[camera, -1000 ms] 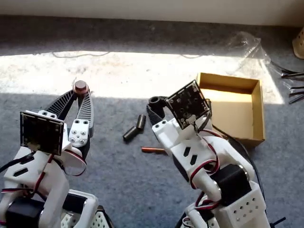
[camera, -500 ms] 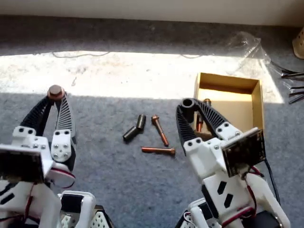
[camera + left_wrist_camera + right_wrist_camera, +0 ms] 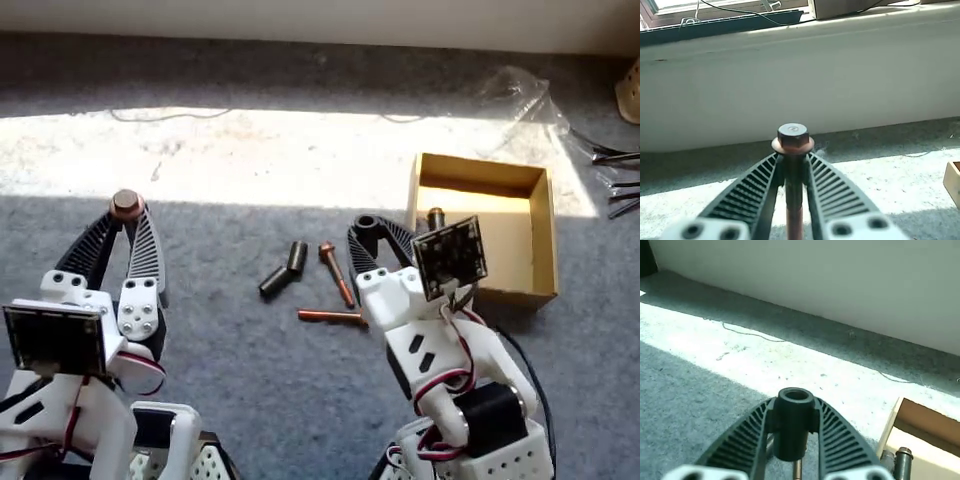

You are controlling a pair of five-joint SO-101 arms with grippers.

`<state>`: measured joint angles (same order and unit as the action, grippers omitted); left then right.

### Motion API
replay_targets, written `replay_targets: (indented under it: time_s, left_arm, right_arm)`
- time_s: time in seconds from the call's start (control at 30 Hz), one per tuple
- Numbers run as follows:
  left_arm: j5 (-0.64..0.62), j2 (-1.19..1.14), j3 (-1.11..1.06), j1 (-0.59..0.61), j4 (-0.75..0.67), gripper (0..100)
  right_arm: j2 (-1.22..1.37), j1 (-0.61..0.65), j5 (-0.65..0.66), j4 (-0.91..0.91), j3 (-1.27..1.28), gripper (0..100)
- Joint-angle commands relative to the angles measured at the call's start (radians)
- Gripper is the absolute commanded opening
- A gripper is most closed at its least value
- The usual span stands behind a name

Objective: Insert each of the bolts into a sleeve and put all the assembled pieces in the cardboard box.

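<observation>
A: Where do things stand?

B: The cardboard box sits at two o'clock on the carpet, two assembled pieces inside. The left gripper, at nine o'clock, is clenched on a bolt, head up; the right gripper, near centre, grasps a sleeve, bore up.

A: Which step?

B: Mating, I judge. Next, shank and bore must come into line. Loose sleeves and loose bolts wait at the right gripper's nine o'clock.

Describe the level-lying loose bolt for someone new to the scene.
Find the cardboard box; beside it on the grey carpet lie two black sleeves and two copper bolts. Yours is the bolt lower in the high view, lying level; the other bolt slants.
</observation>
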<state>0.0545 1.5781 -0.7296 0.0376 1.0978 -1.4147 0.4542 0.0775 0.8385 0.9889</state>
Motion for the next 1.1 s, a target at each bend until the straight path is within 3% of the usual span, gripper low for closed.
replay_targets:
  time_s: [0.0,0.3,0.7,0.9,1.07]
  left_arm:
    - [0.003,0.001,-0.005,0.008,-0.041,1]
    - [-0.058,0.024,-0.047,0.007,-0.051,1]
    - [-0.068,0.205,-0.177,0.007,-0.114,1]
    - [-0.069,0.248,-0.211,0.004,-0.121,1]
    - [-0.069,0.248,-0.277,-0.163,-0.203,1]
  right_arm:
    - [-0.01,-0.002,-0.015,-0.099,0.053,0.5]
    - [-0.143,-0.002,-0.089,-0.107,0.108,0.5]
    - [-0.421,0.001,-0.08,-0.116,0.288,0.5]
    - [-0.423,0.116,-0.078,-0.213,0.386,0.5]
    - [-0.423,0.168,-0.077,-0.364,0.503,0.5]
